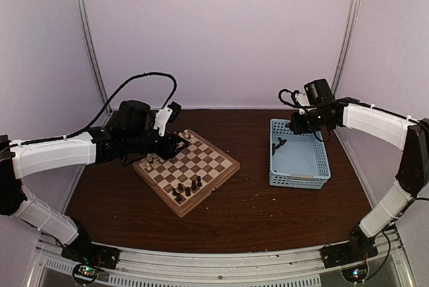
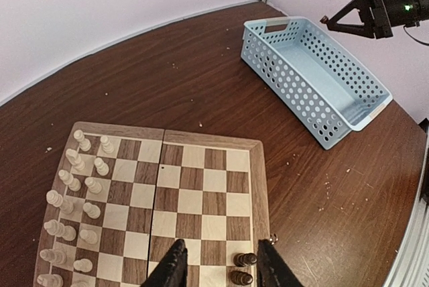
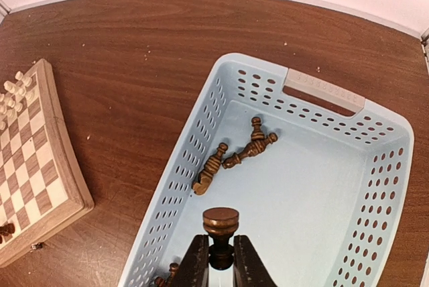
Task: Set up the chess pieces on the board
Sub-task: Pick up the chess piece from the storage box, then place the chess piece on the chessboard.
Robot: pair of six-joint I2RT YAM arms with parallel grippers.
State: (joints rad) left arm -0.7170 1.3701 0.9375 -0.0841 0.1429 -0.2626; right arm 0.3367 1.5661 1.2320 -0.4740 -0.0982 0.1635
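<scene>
The board [image 1: 204, 159] lies on the brown worktop [image 1: 268, 213], turned so that one corner points at the arm bases. Cream chess pieces [image 2: 74, 186] stand upright in two rows along the board's far left edge. A few dark chess pieces [image 1: 188, 188] stand in a small cluster at the opposite, near edge of the board.

The left end effector [image 2: 221, 265] hangs over the board, above its dark-piece side. It is released: its two black fingers [image 2: 171, 268] stand apart with nothing between them, and checkered squares show through the gap. Two dark pieces stand on the board below, close to the right finger.

To the right of the board, well apart from it, sits a light blue perforated basket [image 1: 299, 181]. Several loose dark pieces [image 3: 234, 153] lie on their sides in it, near the wall that faces the board. The right end effector [image 3: 220, 252] is above the basket, away from the board. It is clenched on a dark piece [image 3: 220, 223], pinching the stem so that the round base faces the wrist camera.
</scene>
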